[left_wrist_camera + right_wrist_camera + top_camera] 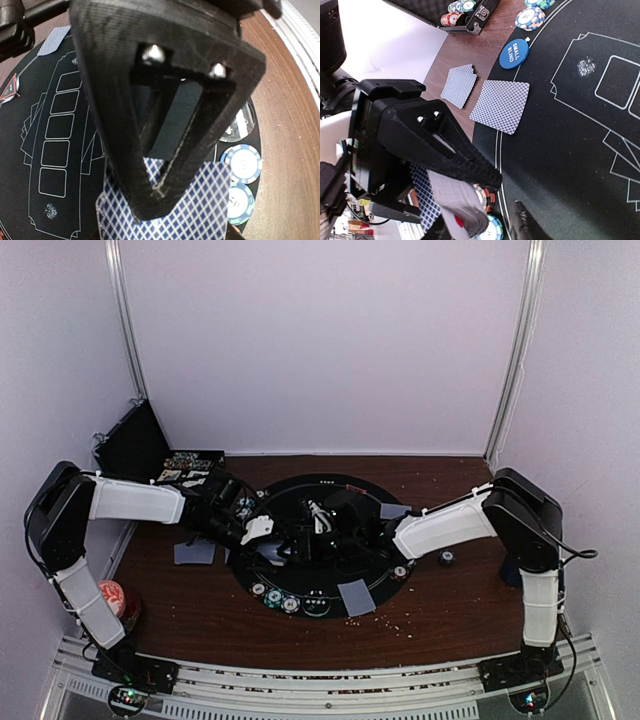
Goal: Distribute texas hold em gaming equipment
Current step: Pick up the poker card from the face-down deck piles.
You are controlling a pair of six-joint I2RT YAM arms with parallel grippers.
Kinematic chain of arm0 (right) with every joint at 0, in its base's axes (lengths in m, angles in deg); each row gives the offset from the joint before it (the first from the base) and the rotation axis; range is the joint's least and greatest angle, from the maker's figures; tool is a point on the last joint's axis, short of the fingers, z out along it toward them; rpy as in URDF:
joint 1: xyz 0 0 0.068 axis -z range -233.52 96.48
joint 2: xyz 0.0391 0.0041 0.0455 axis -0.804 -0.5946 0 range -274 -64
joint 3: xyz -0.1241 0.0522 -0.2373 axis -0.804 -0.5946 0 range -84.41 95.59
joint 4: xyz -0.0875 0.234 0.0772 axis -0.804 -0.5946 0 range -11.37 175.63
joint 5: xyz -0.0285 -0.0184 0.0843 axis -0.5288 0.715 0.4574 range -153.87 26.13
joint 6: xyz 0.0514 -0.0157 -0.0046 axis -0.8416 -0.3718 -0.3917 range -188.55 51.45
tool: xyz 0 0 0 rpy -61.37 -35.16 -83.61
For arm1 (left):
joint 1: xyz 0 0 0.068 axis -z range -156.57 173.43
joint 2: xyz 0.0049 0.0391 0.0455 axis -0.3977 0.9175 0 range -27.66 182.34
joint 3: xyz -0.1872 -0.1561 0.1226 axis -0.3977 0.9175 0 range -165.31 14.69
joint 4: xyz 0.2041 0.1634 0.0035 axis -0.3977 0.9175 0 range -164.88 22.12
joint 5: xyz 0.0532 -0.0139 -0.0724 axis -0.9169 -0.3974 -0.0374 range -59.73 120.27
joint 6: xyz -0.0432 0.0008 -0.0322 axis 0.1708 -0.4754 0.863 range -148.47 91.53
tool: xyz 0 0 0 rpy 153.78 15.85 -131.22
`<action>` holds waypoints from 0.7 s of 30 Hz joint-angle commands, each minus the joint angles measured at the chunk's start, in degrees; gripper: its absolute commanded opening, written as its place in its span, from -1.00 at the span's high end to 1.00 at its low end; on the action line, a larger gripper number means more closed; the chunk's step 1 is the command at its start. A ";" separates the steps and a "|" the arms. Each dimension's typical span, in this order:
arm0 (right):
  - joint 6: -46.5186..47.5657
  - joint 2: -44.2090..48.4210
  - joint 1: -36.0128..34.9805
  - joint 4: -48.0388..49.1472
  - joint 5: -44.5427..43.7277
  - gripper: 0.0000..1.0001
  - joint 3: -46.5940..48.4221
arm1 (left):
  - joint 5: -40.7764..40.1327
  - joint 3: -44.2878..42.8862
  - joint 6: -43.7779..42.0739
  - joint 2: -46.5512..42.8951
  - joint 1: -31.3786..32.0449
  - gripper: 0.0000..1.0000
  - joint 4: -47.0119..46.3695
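Note:
My left gripper (pixel 152 200) is shut on a deck of blue-checked playing cards (pixel 200 210), held low over the near left part of the black poker mat (pixel 345 485). The right wrist view shows that deck (pixel 452 200) edge-on, a red pip at its lower edge. My right gripper (pixel 322 535) reaches in from the right, close to the deck. Two dark fingertips show, apart, so its jaws stand open. Single cards (pixel 500 106) (pixel 459 86) lie face down left of the mat. Striped chips (pixel 242 163) (pixel 241 202) sit on the mat's rim beside the deck.
A blue small-blind button (pixel 514 53) lies on the mat. A red triangle marker (pixel 10 90) lies further in. More cards (pixel 357 597) (pixel 395 510) rest on the mat's edges. An open black case (pixel 135 445) stands back left. A red-topped can (pixel 113 597) sits near left.

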 commanded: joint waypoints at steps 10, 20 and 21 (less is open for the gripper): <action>3.19 6.33 2.56 -6.56 -4.17 0.75 -2.87 | 3.59 -1.25 -0.60 -0.41 0.23 0.14 1.46; 3.58 9.35 2.47 -5.22 -0.03 1.00 -5.06 | 3.27 -1.43 -0.55 0.01 0.30 0.15 1.43; 3.64 9.79 2.55 -5.14 0.13 1.00 -5.31 | 3.19 -1.43 -0.50 0.00 0.18 0.15 1.47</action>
